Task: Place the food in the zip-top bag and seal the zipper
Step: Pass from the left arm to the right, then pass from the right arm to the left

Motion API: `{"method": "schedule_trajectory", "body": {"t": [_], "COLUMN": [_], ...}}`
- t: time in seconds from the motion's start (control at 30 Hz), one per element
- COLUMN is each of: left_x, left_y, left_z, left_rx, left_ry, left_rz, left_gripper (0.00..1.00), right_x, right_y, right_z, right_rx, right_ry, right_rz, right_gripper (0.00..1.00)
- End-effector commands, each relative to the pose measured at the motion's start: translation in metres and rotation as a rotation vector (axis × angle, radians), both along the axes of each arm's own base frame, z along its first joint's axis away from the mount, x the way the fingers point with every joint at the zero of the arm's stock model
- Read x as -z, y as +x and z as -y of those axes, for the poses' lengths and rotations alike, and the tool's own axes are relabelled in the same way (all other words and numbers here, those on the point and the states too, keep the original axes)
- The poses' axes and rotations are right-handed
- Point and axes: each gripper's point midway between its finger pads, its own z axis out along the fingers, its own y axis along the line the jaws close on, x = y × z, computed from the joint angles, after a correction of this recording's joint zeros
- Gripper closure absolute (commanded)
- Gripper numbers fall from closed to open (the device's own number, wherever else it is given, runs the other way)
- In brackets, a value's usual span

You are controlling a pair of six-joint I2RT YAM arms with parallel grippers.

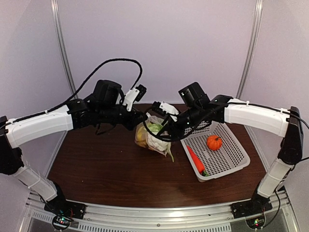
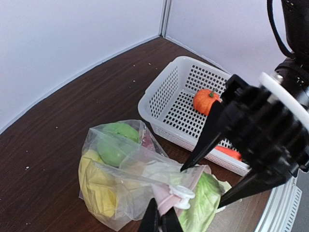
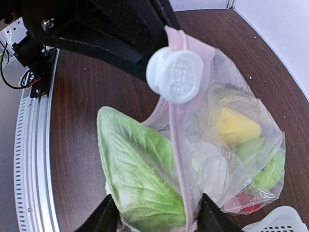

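The zip-top bag (image 1: 146, 137) lies mid-table, holding a green apple (image 2: 113, 142), yellow lemons (image 2: 99, 186) and a red pepper (image 3: 244, 203). My left gripper (image 2: 161, 223) is shut on the zipper strip (image 2: 166, 200) right beside the white slider (image 2: 182, 195), which also shows in the right wrist view (image 3: 175, 76). My right gripper (image 3: 159, 220) is closing on the cauliflower (image 3: 137, 169), green leaf up, at the bag's mouth, with the mouth edge between its fingers. The pumpkin (image 1: 214, 141) and carrot (image 1: 195, 160) lie in the basket.
The white perforated basket (image 1: 241, 159) stands right of the bag, close to my right arm. In the left wrist view its near rim (image 2: 159, 92) is just behind the bag. Walls close the back and sides; a metal rail runs along the near edge.
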Motion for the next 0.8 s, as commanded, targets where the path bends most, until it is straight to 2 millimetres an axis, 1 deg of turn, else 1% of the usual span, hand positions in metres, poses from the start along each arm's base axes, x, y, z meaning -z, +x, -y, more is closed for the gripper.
{"method": "schedule_trajectory", "body": {"t": [0.0,0.03,0.07,0.1,0.13,0.17,0.2,0.23,0.27,0.3,0.33,0.4,0.43,0.47,0.53,0.57,0.63,0.7,0.77], "left_x": [-0.061,-0.062,-0.063,-0.064,-0.064,-0.064,-0.053,-0.063,-0.046,-0.041,-0.032,-0.015,-0.006,0.002,0.01,0.01,0.018,0.026,0.035], "left_y": [0.004,0.004,0.005,0.007,0.007,0.01,0.007,0.001,-0.006,-0.012,-0.018,-0.028,-0.032,-0.036,-0.04,-0.038,-0.029,-0.022,-0.015], "left_z": [0.002,0.001,0.0,-0.006,-0.013,-0.026,-0.036,-0.044,-0.054,-0.064,-0.069,-0.067,-0.062,-0.054,-0.034,-0.028,-0.02,-0.013,-0.01], "left_rx": [0.004,-0.004,-0.013,-0.045,-0.083,-0.156,-0.197,-0.215,-0.241,-0.273,-0.292,-0.277,-0.27,-0.253,-0.218,-0.219,-0.257,-0.282,-0.321], "left_ry": [-0.132,-0.133,-0.136,-0.136,-0.145,-0.167,-0.182,-0.248,-0.267,-0.307,-0.342,-0.394,-0.392,-0.385,-0.378,-0.385,-0.383,-0.389,-0.376], "left_rz": [0.114,0.113,0.114,0.115,0.11,0.1,0.082,0.087,0.061,0.049,0.024,-0.034,-0.06,-0.078,-0.081,-0.082,-0.108,-0.134,-0.161], "left_gripper": [1.0,1.0,0.91,0.76,0.64,0.58,0.54,0.49,0.42,0.34,0.32,0.35,0.38,0.4,0.48,0.51,0.57,0.62,0.64], "right_x": [0.008,0.008,0.008,0.004,0.001,-0.003,-0.006,-0.009,-0.009,-0.009,-0.008,-0.007,-0.007,-0.007,-0.008,-0.009,-0.011,-0.012,-0.012], "right_y": [0.021,0.022,0.024,0.026,0.029,0.033,0.036,0.04,0.043,0.045,0.048,0.049,0.049,0.049,0.048,0.048,0.048,0.047,0.046], "right_z": [-0.009,-0.011,-0.012,-0.012,-0.011,-0.01,-0.009,-0.008,-0.007,-0.007,-0.007,-0.009,-0.01,-0.011,-0.012,-0.012,-0.012,-0.012,-0.011], "right_rx": [0.043,0.042,0.046,0.053,0.063,0.076,0.089,0.1,0.107,0.111,0.117,0.123,0.125,0.126,0.129,0.131,0.136,0.138,0.138], "right_ry": [0.005,0.006,0.007,0.017,0.028,0.041,0.054,0.06,0.061,0.059,0.062,0.073,0.077,0.082,0.091,0.096,0.1,0.103,0.104], "right_rz": [0.005,-0.005,-0.012,-0.008,-0.005,-0.003,-0.004,-0.005,-0.009,-0.01,-0.015,-0.039,-0.052,-0.062,-0.077,-0.08,-0.085,-0.088,-0.094], "right_gripper": [0.63,0.68,0.7,0.72,0.75,0.78,0.79,0.79,0.8,0.8,0.8,0.8,0.8,0.8,0.8,0.8,0.8,0.8,0.8]}}
